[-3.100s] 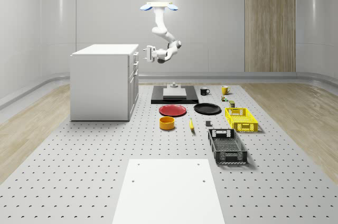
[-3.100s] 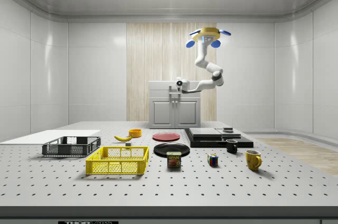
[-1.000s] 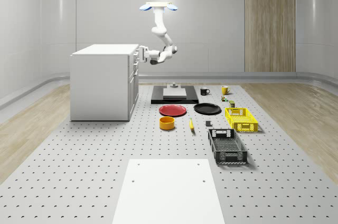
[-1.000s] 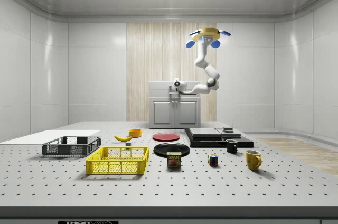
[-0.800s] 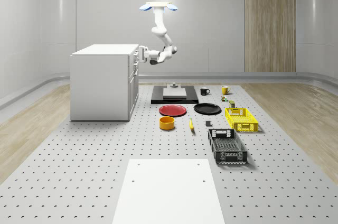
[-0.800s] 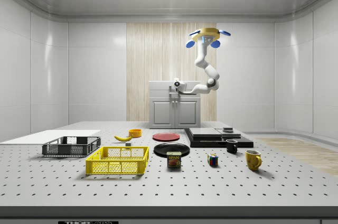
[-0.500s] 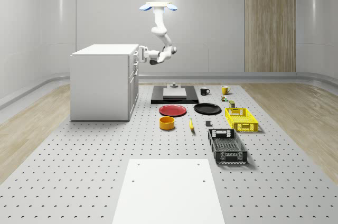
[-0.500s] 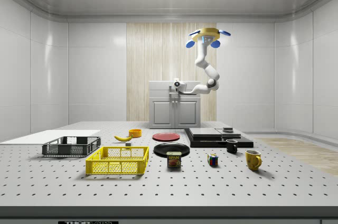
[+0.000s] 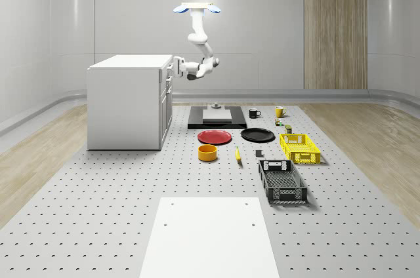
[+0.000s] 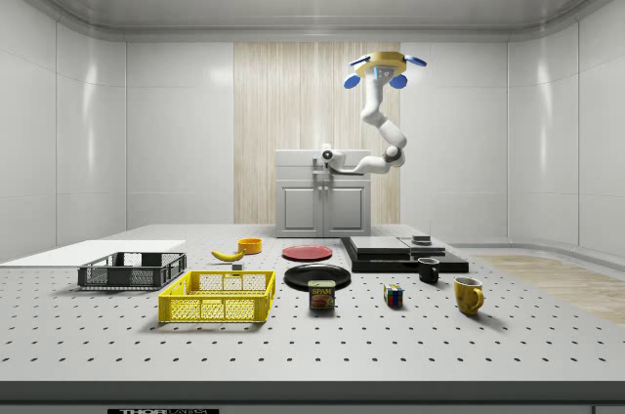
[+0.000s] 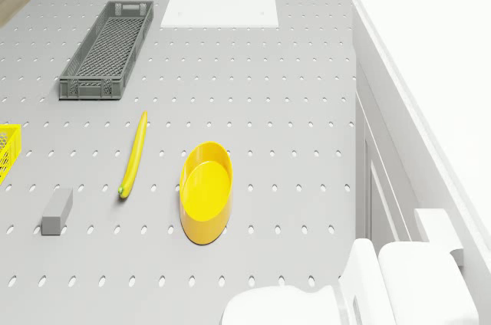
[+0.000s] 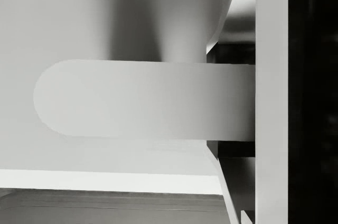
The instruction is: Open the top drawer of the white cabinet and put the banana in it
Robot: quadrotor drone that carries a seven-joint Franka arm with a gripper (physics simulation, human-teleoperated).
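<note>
The drone (image 9: pixel 197 8) hovers beside the white cabinet (image 9: pixel 128 101), above the black platform (image 9: pixel 217 119), with the arm reaching sideways so that the claw (image 9: pixel 176 65) sits at the top drawer (image 9: pixel 168 68) front. The wrist view shows the drawer handle (image 12: pixel 142 100) close up, but whether the claw is spread or pinching it cannot be told. The drawer appears closed. The banana (image 11: pixel 133 154) lies on the bench (image 9: pixel 98 186) beside the yellow bowl (image 11: pixel 205 192), well apart from the cabinet. Risk: an incomplete grasp lets the handle slip during the pull; drone drift during the pull could also drag the claw off the handle.
</note>
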